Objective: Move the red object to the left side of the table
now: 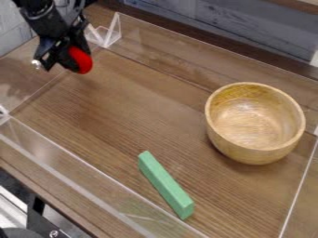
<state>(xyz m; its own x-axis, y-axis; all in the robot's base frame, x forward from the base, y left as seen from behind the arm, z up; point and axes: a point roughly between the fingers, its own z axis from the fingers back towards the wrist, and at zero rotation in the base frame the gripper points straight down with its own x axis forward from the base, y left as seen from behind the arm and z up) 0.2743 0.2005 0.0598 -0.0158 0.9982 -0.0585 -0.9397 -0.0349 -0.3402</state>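
Clenched on the red object (80,61), the single black pincer (69,60) sits at the far left of the table (112,121), close to the clear acrylic wall (25,79). One red object shows, pinched between the jaws at their tips. One wooden bowl (255,122) stands well apart at the right, and one green block (165,184) lies near the front edge.

Black arm (47,20) ending in a blocky black tool (62,56).
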